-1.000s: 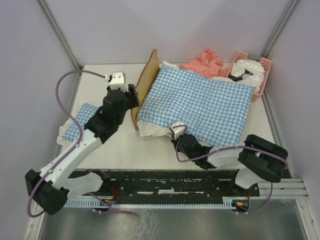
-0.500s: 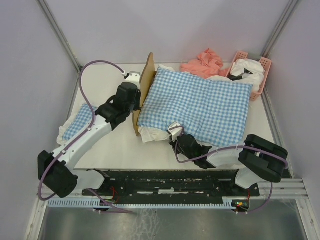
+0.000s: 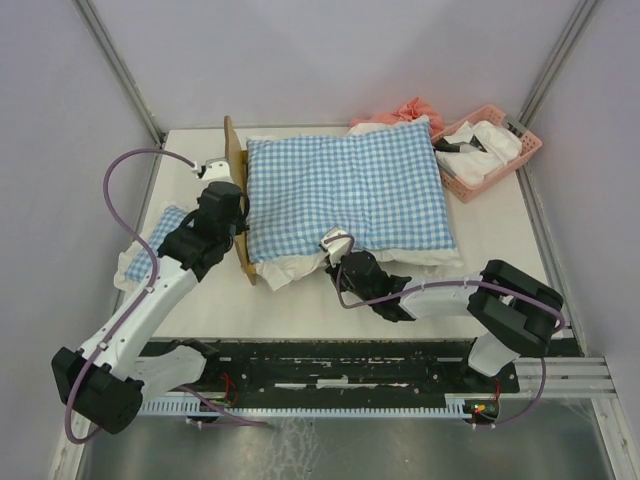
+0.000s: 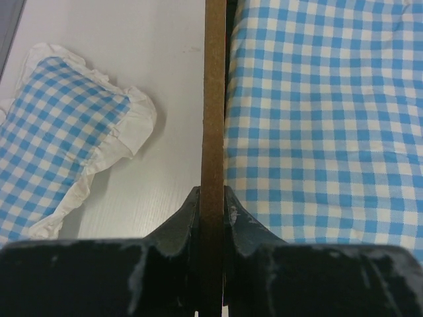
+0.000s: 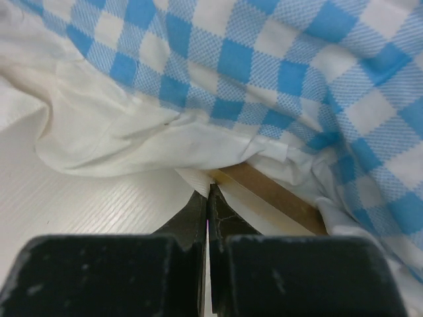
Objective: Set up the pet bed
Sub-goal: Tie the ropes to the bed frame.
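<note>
clamping the headboard (image 4: 213, 99) edge-on, the left gripper (image 4: 212, 201) has its jaws drawn narrow onto the thin wooden board, one finger on each face. that grip likely serves as a handle for turning or sliding the whole pet bed (image 3: 232, 155).

the bed stands on the table (image 3: 300, 300) towards the far side, with its headboard upright at the left end. a big checked cushion (image 3: 345, 190) lies over it, hiding the base and most of the rails.

the right gripper (image 5: 208, 191) is closed tight at the bed's near edge. its tips sit against the white frill (image 5: 119, 132), just beside a strip of wooden rail (image 5: 264, 191). whether it pinches any fabric, i cannot tell. it probably steadies that side while the head end is handled.

a small checked cushion (image 3: 160, 240) lies left of the headboard, apart from it, probably waiting its turn. a pink basket (image 3: 487, 152) sits in the far right corner.
</note>
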`<state>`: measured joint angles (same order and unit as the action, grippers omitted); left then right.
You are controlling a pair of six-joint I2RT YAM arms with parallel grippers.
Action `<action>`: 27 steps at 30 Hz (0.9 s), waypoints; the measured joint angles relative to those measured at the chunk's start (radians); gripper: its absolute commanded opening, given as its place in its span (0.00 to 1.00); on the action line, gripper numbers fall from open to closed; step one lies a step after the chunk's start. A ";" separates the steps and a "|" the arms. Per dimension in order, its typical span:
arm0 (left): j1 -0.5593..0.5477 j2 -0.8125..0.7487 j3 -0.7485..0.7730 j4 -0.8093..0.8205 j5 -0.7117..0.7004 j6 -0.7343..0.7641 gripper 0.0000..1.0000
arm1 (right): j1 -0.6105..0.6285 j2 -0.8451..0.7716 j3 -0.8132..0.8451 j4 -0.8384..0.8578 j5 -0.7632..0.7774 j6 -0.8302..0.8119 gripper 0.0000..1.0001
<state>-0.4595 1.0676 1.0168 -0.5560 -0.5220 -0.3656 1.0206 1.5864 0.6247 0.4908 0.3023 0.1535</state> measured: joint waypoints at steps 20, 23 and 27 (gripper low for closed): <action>0.045 -0.398 -0.206 -0.011 0.142 -0.240 0.56 | 0.119 0.055 0.019 0.031 -0.049 0.037 0.02; 0.046 -0.470 -0.274 -0.024 0.255 -0.272 0.56 | 0.124 0.074 0.022 0.029 -0.058 0.052 0.02; 0.046 -0.484 -0.363 -0.018 0.433 -0.322 0.56 | 0.130 0.074 0.034 0.032 -0.070 0.062 0.02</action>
<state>-0.4137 0.5831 0.6537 -0.5743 -0.0887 -0.6872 1.1503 1.6600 0.6590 0.5228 0.2325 0.2157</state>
